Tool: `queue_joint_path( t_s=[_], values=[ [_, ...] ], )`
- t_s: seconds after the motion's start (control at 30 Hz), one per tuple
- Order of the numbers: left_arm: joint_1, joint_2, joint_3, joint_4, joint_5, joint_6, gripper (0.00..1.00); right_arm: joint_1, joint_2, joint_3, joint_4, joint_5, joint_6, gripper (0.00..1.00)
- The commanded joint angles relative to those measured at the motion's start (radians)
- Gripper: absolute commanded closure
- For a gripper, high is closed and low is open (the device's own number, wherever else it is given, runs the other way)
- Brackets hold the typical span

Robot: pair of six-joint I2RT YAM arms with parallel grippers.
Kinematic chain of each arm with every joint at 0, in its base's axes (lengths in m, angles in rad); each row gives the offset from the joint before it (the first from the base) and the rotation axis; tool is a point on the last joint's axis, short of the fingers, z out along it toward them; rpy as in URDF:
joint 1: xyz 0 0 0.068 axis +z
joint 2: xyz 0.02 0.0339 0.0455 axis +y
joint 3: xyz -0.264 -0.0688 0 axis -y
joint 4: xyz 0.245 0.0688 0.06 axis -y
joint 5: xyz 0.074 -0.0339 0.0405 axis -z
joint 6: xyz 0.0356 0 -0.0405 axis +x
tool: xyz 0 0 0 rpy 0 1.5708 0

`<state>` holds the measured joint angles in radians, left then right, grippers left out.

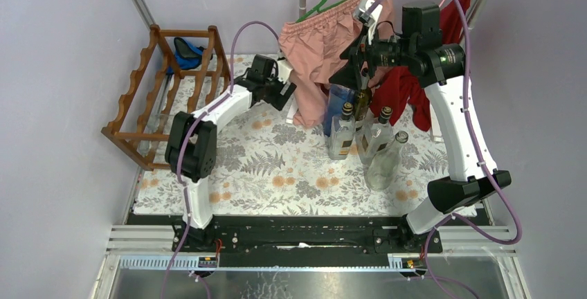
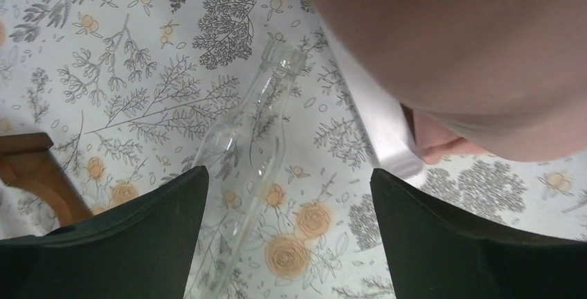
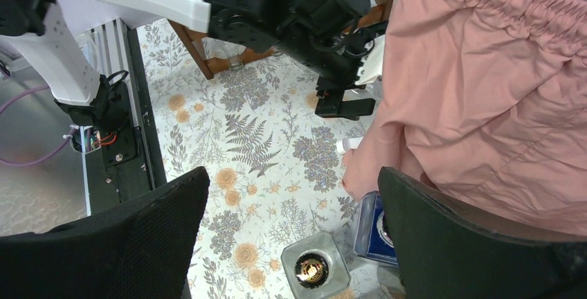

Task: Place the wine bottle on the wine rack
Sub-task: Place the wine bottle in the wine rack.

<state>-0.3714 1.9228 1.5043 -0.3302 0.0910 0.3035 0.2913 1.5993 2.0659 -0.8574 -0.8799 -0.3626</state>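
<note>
**Ana:** Both arm bases sit at the bottom of the overhead view. Where is the wine rack (image 1: 166, 91)?

**Ben:** Upper left, on the floral counter (image 1: 277, 174). Clear bottles (image 1: 342, 133) stand right of centre, under the right end effector (image 1: 358, 77).

**Ana:** And the left wrist view?

**Ben:** The left end effector (image 2: 289, 174) is spread wide. The wine bottle (image 2: 249, 147) lies on the counter between its fingers, touching neither. Rack wood shows at the left edge.

**Ana:** Right wrist view?

**Ben:** The right end effector (image 3: 294, 174) is released and grasps nothing. A gold-capped bottle (image 3: 313, 268) stands at bottom centre, and pink shorts (image 3: 484, 91) fill the right side.
</note>
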Motion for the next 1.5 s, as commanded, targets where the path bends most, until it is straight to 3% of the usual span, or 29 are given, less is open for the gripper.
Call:
queue_joint_path(
  t_s=[0.0,0.33,0.7,1.0,1.47],
  values=[
    [0.026,0.084,0.095,-0.040,0.088,0.037,0.06,-0.006,-0.035,0.003,0.012,-0.008,0.000,0.00],
    [0.035,0.226,0.235,-0.157,0.044,0.179,0.06,-0.007,-0.038,-0.019,0.007,0.002,-0.005,0.00],
    [0.039,0.284,0.250,-0.201,0.063,0.271,0.12,-0.006,-0.044,-0.030,0.000,0.011,-0.017,0.00],
    [0.040,0.186,0.119,-0.226,0.132,0.369,0.22,-0.006,-0.052,-0.042,-0.003,0.009,-0.020,0.00],
    [0.040,-0.031,-0.067,-0.172,0.168,0.422,0.20,-0.007,-0.063,-0.061,-0.001,-0.003,-0.018,0.00]
  ],
)
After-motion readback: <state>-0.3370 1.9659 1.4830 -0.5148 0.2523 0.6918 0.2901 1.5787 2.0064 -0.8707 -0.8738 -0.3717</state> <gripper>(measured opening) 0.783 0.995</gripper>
